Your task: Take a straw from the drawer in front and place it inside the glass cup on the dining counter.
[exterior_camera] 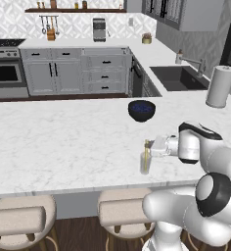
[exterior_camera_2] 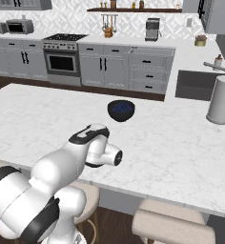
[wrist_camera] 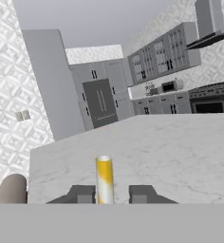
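- We see the gripper (exterior_camera: 150, 147) held level over the near part of the dining counter (exterior_camera: 63, 142), its wrist reaching in from the arm at the lower right of the left base view.
- In the hand view the 2 fingertips (wrist_camera: 80, 194) sit apart, 1 on each side of the straw (wrist_camera: 104, 176); we cannot tell if they press on it.
- In the left base view the straw (exterior_camera: 146, 156) stands upright with its lower part inside the glass cup (exterior_camera: 145, 163) and its top at the gripper.
- The cup stands on the marble near the front edge, above a beige stool (exterior_camera: 125, 212).
- The dark blue bowl (exterior_camera: 141, 110) sits farther back on the counter, well apart from the cup.
- The white paper-towel roll (exterior_camera: 220, 86) stands at the far right.
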Available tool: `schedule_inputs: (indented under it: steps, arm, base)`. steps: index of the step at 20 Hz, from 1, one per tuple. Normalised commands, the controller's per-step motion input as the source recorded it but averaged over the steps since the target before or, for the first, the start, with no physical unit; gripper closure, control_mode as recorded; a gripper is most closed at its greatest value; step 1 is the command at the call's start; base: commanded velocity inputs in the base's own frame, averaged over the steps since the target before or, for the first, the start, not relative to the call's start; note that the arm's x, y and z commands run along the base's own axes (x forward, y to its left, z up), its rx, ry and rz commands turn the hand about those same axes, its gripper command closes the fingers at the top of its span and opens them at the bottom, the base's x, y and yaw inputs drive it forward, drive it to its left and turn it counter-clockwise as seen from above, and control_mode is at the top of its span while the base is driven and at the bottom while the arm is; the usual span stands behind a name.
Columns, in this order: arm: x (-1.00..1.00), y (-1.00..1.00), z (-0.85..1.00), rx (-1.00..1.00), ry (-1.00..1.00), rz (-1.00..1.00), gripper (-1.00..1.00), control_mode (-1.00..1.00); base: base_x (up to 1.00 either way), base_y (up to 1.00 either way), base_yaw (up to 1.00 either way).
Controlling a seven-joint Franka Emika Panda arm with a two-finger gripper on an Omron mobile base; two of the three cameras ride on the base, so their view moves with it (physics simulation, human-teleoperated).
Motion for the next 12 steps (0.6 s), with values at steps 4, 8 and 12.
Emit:
schedule_inputs:
  steps: [4, 8, 12]
  arm:
    - [0.01, 0.0, -0.08, 0.0, 0.0, 0.0, -1.0, -1.0]
    - [-0.01, 0.0, 0.01, 0.0, -0.04, 0.01, -1.0, -1.0]
    - [-0.42, -0.01, 0.6, 0.01, -0.18, 0.0, -1.0, -1.0]
  base:
    - [0.0, 0.0, 0.0]
    - [0.0, 0.0, 0.0]
    - [0.0, 0.0, 0.0]
